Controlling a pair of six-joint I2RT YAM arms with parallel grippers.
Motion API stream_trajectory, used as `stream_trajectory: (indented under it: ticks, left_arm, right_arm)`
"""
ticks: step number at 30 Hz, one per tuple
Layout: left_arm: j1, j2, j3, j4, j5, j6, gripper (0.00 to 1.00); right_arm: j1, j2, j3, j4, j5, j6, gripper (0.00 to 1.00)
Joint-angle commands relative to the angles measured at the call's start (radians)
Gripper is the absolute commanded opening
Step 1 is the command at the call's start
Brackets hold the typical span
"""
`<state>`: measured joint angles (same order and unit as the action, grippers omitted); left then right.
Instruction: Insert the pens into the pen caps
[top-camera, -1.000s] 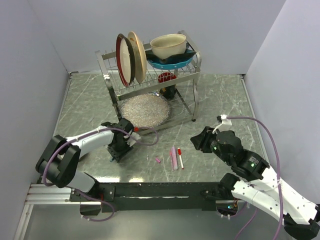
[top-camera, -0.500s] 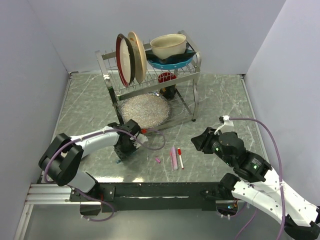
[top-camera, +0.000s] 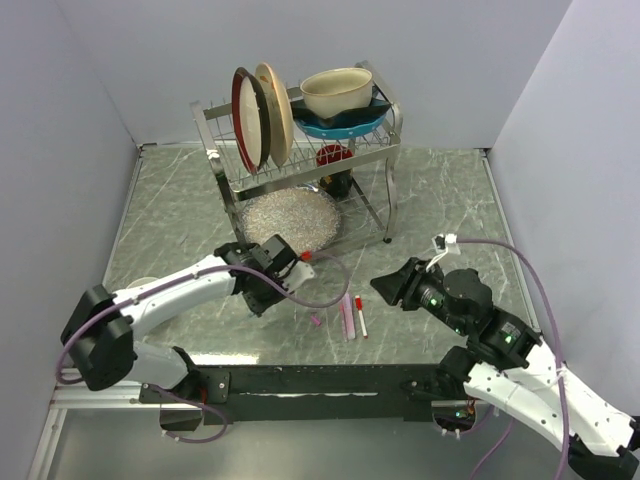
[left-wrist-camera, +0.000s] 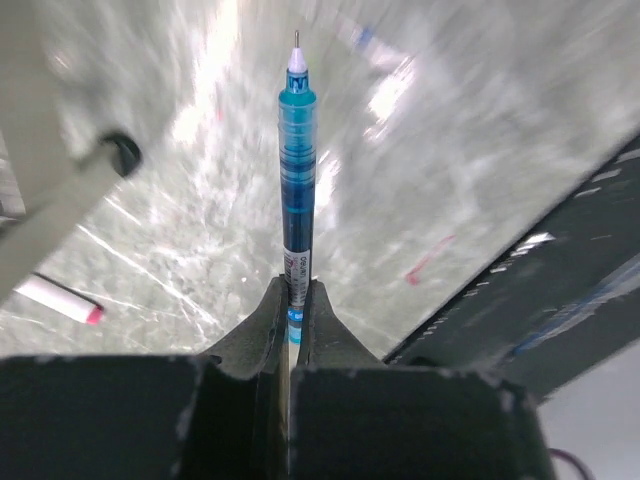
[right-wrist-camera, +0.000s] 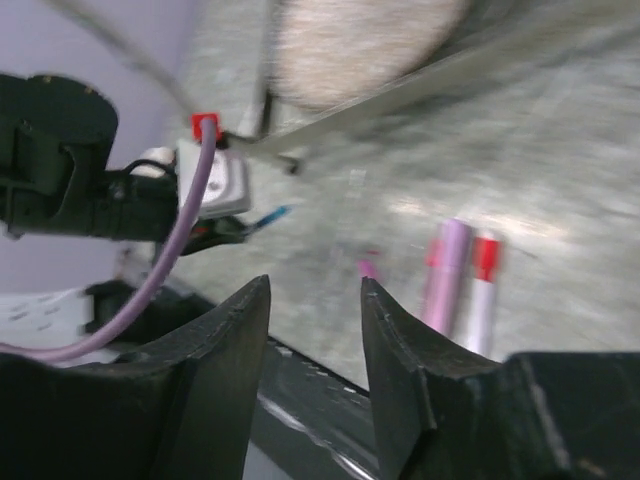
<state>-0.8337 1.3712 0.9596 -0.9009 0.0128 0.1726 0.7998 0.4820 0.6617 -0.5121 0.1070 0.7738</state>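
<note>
1. I reach low and fwd w/ my L gripper (top-camera: 270, 292), clamped on blue pen (left-wrist-camera: 297, 170); in wrist cam its tip is at 12 o'clock.
2. My R gripper (top-camera: 386, 288) hovers, jaws apart, holding nothing.
3. Top cam barely shows that pen. It does show pink pen (top-camera: 346, 315) + red-tipped pen (top-camera: 359, 317) side by side, at 3 o'clock of pink cap (top-camera: 315, 321).

place: robot lab cell | cues: plain partition walls (top-camera: 60, 120), marbled tabletop (top-camera: 440, 200), dish rack (top-camera: 388, 205)
</note>
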Motion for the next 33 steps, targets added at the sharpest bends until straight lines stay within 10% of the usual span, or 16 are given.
stream_trajectory:
  ticks: [1, 6, 14, 33]
  left_arm:
    - [-0.047, -0.069, 0.164, -0.029, 0.032, -0.116, 0.01]
    - [-0.065, -0.054, 0.321, 0.014, 0.166, -0.281, 0.01]
    - [-0.091, -0.141, 0.252, 0.317, 0.427, -0.487, 0.01]
    - [-0.094, -0.265, 0.142, 0.565, 0.584, -0.639, 0.01]
  right_arm:
    - [0.007, -0.101, -0.129, 0.331, -0.185, 0.079, 0.54]
    - [0.026, -0.178, -0.298, 0.642, -0.227, 0.179, 0.65]
    - [0.087, -0.045, -0.223, 0.684, -0.19, 0.102, 0.7]
    - [0.279, 0.141, -0.139, 0.787, 0.069, 0.082, 0.46]
